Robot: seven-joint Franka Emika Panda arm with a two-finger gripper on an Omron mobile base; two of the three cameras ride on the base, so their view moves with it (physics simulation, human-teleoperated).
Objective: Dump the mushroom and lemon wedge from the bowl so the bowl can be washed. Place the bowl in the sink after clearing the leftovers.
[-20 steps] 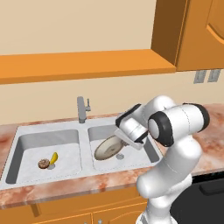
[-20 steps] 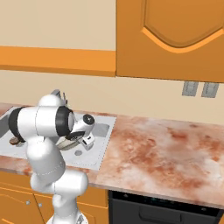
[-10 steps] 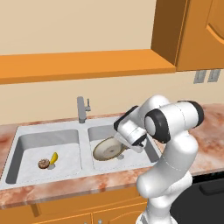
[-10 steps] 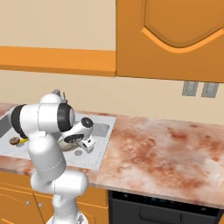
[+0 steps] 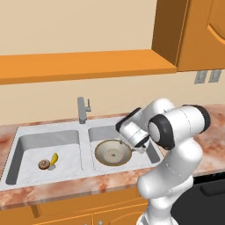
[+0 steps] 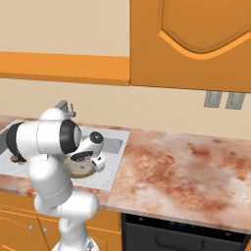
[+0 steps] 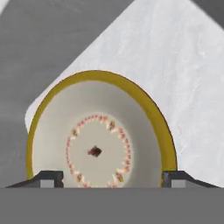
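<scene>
- Bowl (image 5: 113,152), shallow and round with a beige-tan inside and an olive-brown rim, lies upright in the right basin of the white-grey double-basin sink (image 5: 83,171); from the hand camera its inside (image 7: 98,144) carries a ring of small red and white marks around a dark spot at the centre.
- Two-finger gripper (image 5: 141,149) of the white arm is low over the right basin, at the bowl's right edge; in the right base view the gripper (image 6: 96,163) sits just beside the bowl (image 6: 78,168).
- Finger tips (image 7: 48,178) rise at the bottom of the hand view, spread wide with one on each side of the bowl's near rim, so the jaws stand released and clamp nothing. Whether the tips touch the rim cannot be told.
- Small round brown mushroom (image 5: 43,164) with a lighter centre rests on the floor of the left basin.
- Small bright yellow curved lemon wedge (image 5: 54,158) lies just beside the mushroom, to its right, also in the left basin.
- Grey metal faucet (image 5: 81,109) stands behind the divider between the two basins.
- Reddish marbled counter (image 6: 186,166) runs around the sink, with orange wall cabinets (image 6: 191,44) above.
</scene>
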